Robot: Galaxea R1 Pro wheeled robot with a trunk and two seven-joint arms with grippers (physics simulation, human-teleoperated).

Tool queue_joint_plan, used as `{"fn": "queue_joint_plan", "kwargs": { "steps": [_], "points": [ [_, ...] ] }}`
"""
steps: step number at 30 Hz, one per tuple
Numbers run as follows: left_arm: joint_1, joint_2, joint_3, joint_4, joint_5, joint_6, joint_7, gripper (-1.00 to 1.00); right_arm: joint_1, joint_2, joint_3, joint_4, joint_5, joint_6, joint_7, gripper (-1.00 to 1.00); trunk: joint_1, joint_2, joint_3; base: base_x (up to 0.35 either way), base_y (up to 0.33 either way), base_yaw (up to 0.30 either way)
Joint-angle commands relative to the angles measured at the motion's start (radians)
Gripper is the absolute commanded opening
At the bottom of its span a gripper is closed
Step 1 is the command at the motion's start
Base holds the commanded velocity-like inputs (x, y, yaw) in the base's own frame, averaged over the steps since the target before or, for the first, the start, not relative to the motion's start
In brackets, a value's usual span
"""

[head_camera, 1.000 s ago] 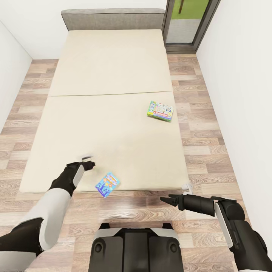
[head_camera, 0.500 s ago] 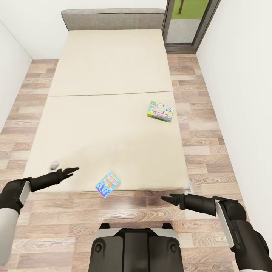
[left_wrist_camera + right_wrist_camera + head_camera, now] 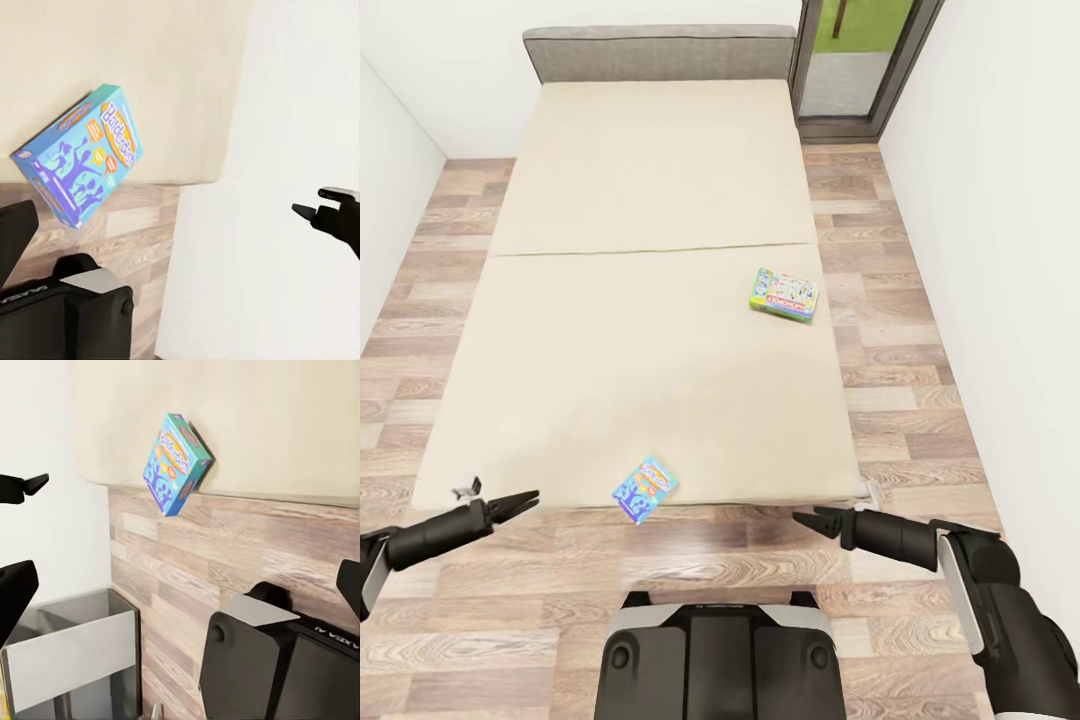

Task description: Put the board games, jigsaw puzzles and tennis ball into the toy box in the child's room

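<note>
Two board games lie on the cream bed. A blue box overhangs the bed's front edge, tilted; it also shows as the blue box and the blue box. A green box lies flat near the bed's right edge. My left gripper hovers over the floor just left of the blue box, open and empty. My right gripper hangs off the bed's front right corner, open and empty, with one finger at the frame's side. The toy box, puzzles and ball are out of view.
White walls close in on both sides of the wooden floor. A glass door stands at the back right beside the grey headboard. My base sits a short way back from the bed's foot. A grey open bin is low beside the base.
My left arm has swung off the bed, leftward and back toward me, ending over the floor left of the blue box. The right arm has barely moved. Both games lie where they were.
</note>
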Motion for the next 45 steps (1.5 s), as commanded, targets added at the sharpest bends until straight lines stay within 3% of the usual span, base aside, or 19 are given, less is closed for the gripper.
{"fn": "queue_joint_plan", "kwargs": {
  "steps": [1, 9, 17, 45],
  "points": [
    [0.004, 0.001, 0.001, -0.001, 0.0, 0.002, -0.011, 1.0, 0.0, 0.003, 0.0, 0.0, -0.002, 0.001, -0.001, 1.0, 0.001, -0.001, 0.0, 0.0, 0.0, 0.0],
    [0.013, 0.005, 0.002, -0.004, -0.001, -0.012, -0.03, 1.0, 0.0, 0.006, 0.002, 0.002, 0.004, -0.011, -0.003, 1.0, 0.001, -0.001, 0.012, 0.0, 0.0, 0.0],
    [0.016, 0.025, -0.001, -0.005, -0.003, -0.014, -0.047, 1.0, 0.0, 0.006, 0.001, 0.003, 0.002, -0.019, -0.003, 1.0, 0.001, -0.001, 0.024, -0.017, 0.004, 0.0],
    [0.018, 0.025, -0.006, -0.005, -0.007, -0.039, -0.047, 1.0, 0.0, 0.007, 0.0, 0.004, 0.004, -0.056, -0.004, 1.0, 0.001, -0.001, 0.069, -0.015, 0.052, 0.0]
  ]
}}
